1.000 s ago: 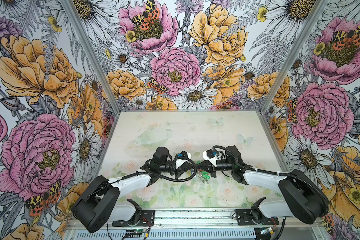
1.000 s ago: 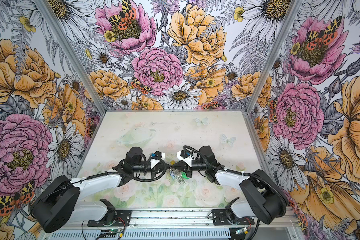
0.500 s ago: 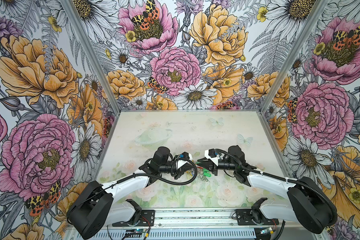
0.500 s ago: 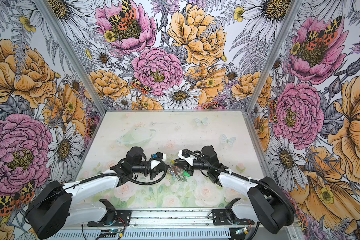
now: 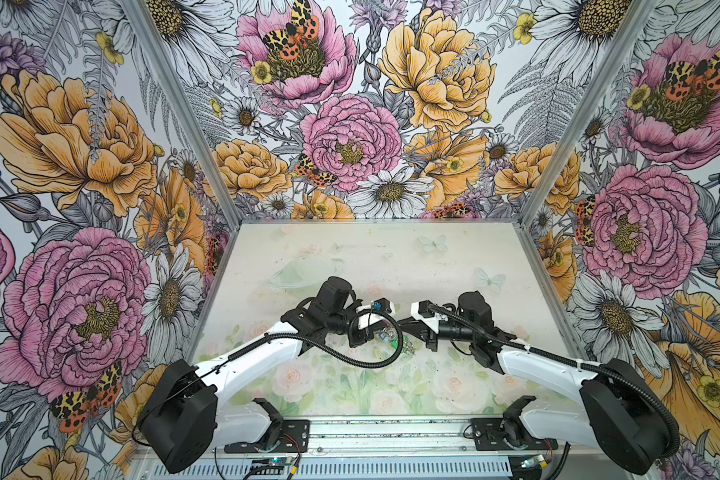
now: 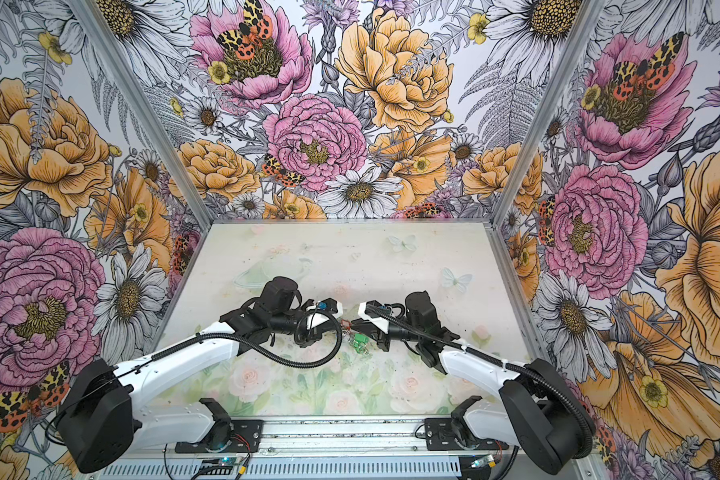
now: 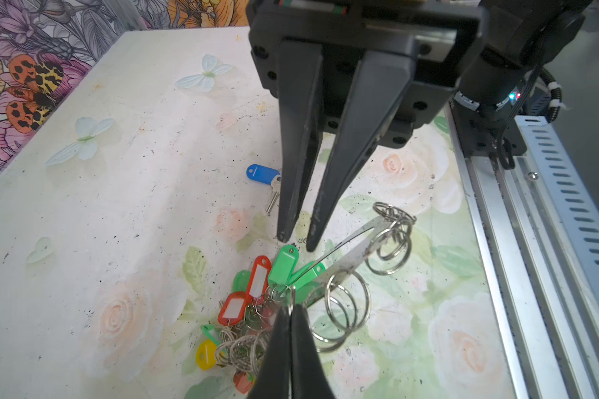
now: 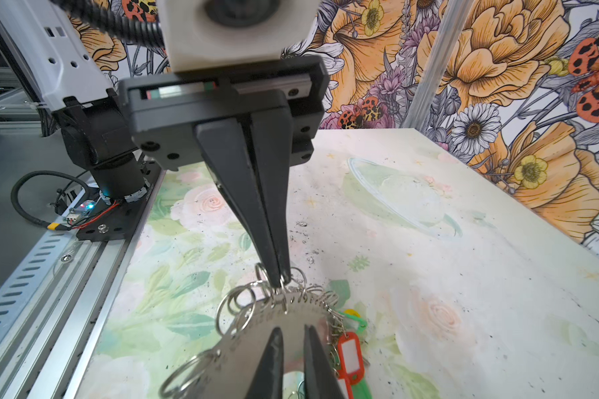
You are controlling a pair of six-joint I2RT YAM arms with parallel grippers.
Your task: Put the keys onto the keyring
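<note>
The keyring (image 8: 239, 345), a flat grey band fringed with small silver rings, is held tilted well above the table. My left gripper (image 7: 290, 307) is shut on its ringed edge, as the right wrist view also shows (image 8: 279, 281). Red, green and yellow keys (image 7: 256, 286) hang bunched from it; both top views show the bunch (image 5: 406, 343) (image 6: 360, 338) between the two wrists. A blue key (image 7: 261, 172) with a metal key lies alone on the table beyond. My right gripper (image 8: 292, 330) hovers over the band, jaws slightly open and nothing between them.
An aluminium rail (image 7: 498, 241) runs along the table's front edge, well clear of the keyring. Flowered walls (image 5: 350, 145) close off the back and both sides. The left arm's black cable (image 5: 362, 363) loops over the table near the bunch.
My right gripper has stayed close beside the left one, and its jaws have parted a little. The left gripper has kept its hold.
</note>
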